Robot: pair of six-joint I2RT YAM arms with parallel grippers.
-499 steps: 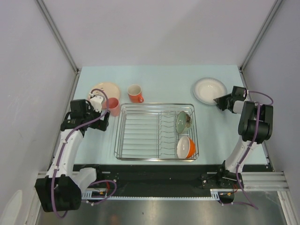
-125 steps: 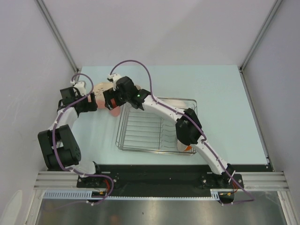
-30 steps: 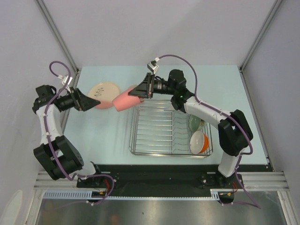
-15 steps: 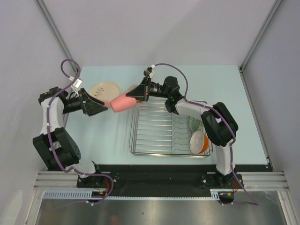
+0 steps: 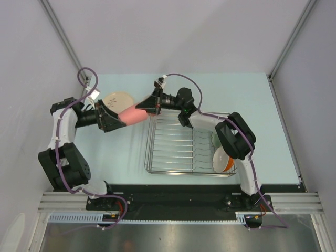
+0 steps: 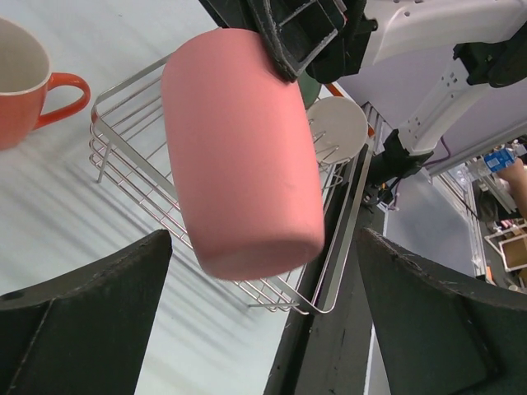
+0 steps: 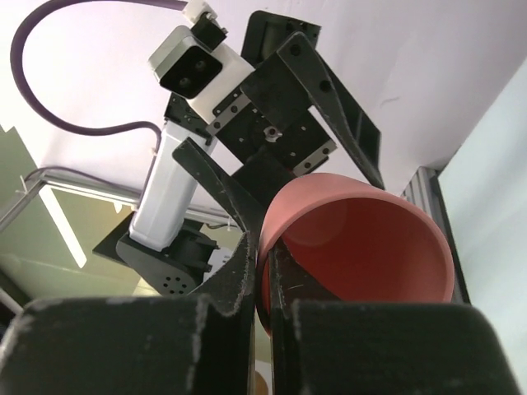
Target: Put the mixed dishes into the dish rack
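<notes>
The pink cup (image 5: 131,115) hangs on its side in the air, left of the dish rack (image 5: 184,152). My right gripper (image 5: 144,106) is shut on its rim, one finger inside and one outside, as the right wrist view (image 7: 262,247) shows. My left gripper (image 5: 119,119) is open. Its fingers stand wide on either side of the cup's base (image 6: 243,148) without touching it. The pale green bowl (image 5: 217,139) and the orange white-lined bowl (image 5: 224,160) stand in the rack's right end. The orange mug (image 6: 20,82) sits on the table behind the rack. The white plate is not clearly visible.
The cream-pink leaf-motif plate (image 5: 116,98) lies flat on the table at the back left, just behind the left gripper. The rack's wire corner (image 6: 99,144) is below and behind the cup. Grey walls close in the table's left and right sides.
The right gripper has carried the pink cup to the left. The left gripper has moved right, so its open fingers now flank the cup's base. The rack and bowls have not moved.
</notes>
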